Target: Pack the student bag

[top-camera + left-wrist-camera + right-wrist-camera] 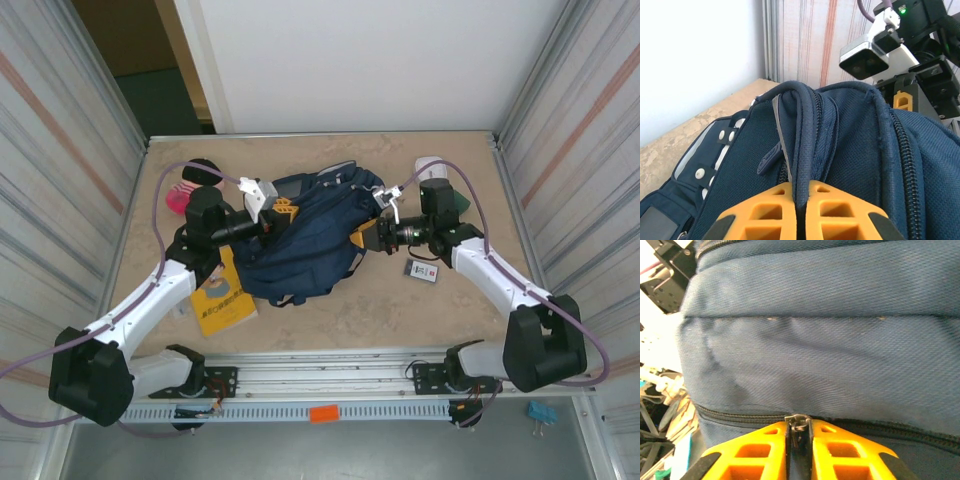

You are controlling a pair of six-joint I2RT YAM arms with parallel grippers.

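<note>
Top external view: a beige, stone-patterned surface (330,325) is seen enclosed by ribbed metal panels (60,130) at both sides and a white wall (370,60) behind. The navy bag (305,240) lies at the middle of the surface, between the two arms. A yellow book (222,300) is partly covered by the left arm, a pink object (177,198) lies near the far left corner, and a small grey card (422,271) rests just beside the right arm. The left gripper (801,200) is closed tight on a fold of the bag's fabric; the right gripper (799,432) is pinched on a zipper pull (798,424).
</note>
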